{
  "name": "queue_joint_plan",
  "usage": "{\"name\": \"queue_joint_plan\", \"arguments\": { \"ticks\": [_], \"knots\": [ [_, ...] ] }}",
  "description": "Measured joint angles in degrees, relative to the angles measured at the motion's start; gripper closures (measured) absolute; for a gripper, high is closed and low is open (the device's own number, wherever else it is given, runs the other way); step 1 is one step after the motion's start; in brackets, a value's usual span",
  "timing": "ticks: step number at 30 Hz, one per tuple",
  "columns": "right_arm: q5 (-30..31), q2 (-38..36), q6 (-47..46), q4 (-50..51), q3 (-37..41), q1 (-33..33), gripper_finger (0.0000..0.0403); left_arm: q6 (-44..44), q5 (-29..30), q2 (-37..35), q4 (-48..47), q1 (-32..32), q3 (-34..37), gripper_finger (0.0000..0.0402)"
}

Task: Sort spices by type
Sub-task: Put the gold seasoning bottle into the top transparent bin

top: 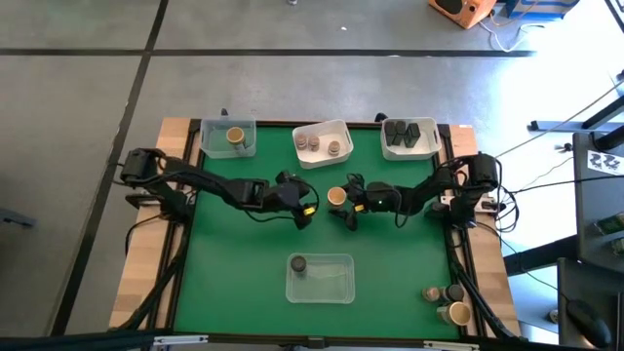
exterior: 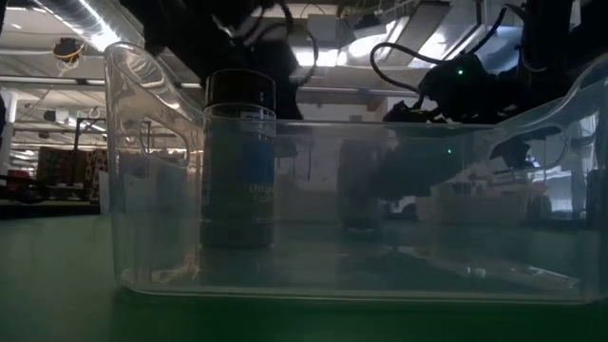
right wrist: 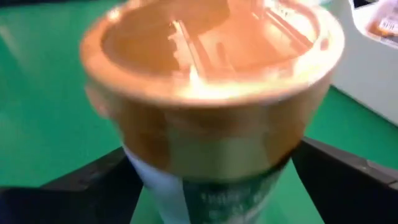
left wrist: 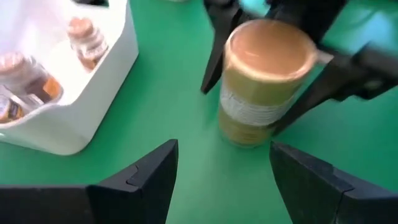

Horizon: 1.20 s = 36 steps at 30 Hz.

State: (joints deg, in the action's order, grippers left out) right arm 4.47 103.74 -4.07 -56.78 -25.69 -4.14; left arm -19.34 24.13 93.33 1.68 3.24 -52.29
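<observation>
**Tan jar changing grippers mid-table**

The left gripper gapes empty beside the small round tan-lidded spice jar, which stands upright between the right gripper's spread, released jaws. Sorting seems partly done (three jars wait at the table's near right corner).

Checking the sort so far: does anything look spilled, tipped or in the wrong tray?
Nothing spilled or tipped. One dark-topped jar stands alone in the near clear tray, while the other dark jars fill the far right tray. A tan-topped jar stands mid-table between both grippers.
</observation>
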Motion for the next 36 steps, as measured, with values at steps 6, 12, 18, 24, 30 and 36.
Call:
{"name": "queue_joint_plan", "arguments": {
  "ticks": [6, 12, 18, 24, 30, 36],
  "knots": [
    [-0.56, -4.22, 1.39, 5.80, 0.02, 0.07, 0.0012, 1.53, -0.10, -2.70, 3.91, 0.92, -0.07, 0.0164],
    [-0.59, -12.07, 2.37, 17.42, 0.06, 0.04, 0.0011, 2.10, -0.74, -1.58, 9.20, 0.31, -0.02, 0.0164],
    [1.20, -20.00, 3.13, 28.09, 0.07, 0.04, 0.0011, 1.37, -6.41, -1.50, 12.93, -1.48, -0.85, 0.0164],
    [1.53, -24.63, 3.93, 33.16, 0.07, 0.04, 0.0010, 4.58, -7.53, -1.48, 12.12, -1.94, -3.85, 0.0164],
    [1.53, -26.12, 4.56, 38.04, 0.07, 0.04, 0.0010, 17.11, -8.28, -1.45, 20.43, 1.96, -5.70, 0.0164],
    [1.53, -25.48, 6.93, 35.97, 0.07, 0.00, 0.0010, 23.11, -8.08, -1.45, 32.41, 3.15, -5.79, 0.0164]
  ]
}}
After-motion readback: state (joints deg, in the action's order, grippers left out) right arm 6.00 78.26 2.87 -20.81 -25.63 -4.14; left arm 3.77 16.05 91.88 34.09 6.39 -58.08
